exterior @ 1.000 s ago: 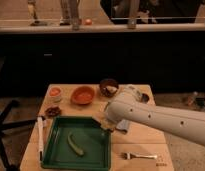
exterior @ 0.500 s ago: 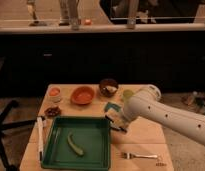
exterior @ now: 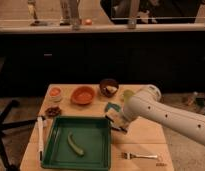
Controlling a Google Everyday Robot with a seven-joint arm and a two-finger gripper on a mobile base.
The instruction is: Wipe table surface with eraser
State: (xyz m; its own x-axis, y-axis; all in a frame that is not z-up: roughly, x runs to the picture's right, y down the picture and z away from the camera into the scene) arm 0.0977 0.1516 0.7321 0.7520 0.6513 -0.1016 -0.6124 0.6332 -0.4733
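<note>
Compared with one second ago, the white arm (exterior: 161, 112) has swung its elbow away from the green tray (exterior: 50, 145). This has uncovered a teal sponge (exterior: 113, 106) just behind the tray's far right corner. The tool (exterior: 117, 124) has stayed well above the table near that same corner.

A small pale block at the tool, just outside the tray's right rim, seems to be part of the tool itself. It looks to be well above the surface (exterior: 143, 140). The tool is pressed together, but I cannot tell whether it really pinches the eraser.

I judge the main risk to be the tray itself. The tool is near its rim, so a stroke toward the tray could hit the wall, push the tray, or make the eraser climb on it. A stroke away from the tray's far corner could drag the sponge along. A fork (exterior: 141, 156) lies to the right of the tray's near corner, and a long wipe in that direction might sweep it over the edge. If the grip is weak, pressing down could twist the eraser out.
</note>
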